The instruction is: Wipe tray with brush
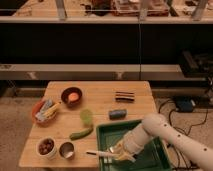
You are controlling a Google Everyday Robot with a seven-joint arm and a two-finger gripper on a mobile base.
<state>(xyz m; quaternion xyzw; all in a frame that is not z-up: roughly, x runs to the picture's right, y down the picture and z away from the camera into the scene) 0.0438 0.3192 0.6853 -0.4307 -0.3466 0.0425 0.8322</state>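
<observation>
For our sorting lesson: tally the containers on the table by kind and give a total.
Bowls: 3 (dark bowl, red bowl, white bowl)
Cups: 2 (green cup, metal cup)
Trays: 1 (green tray)
Total: 6
The gripper is over the tray's near-left part, at the brush.

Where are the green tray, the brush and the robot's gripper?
Tray (114, 136), camera view: bare floor near its back-left corner.
Brush (100, 153), camera view: thin whitish handle, left of the gripper.
Gripper (119, 150), camera view: its tip, over the tray's front-left part.
</observation>
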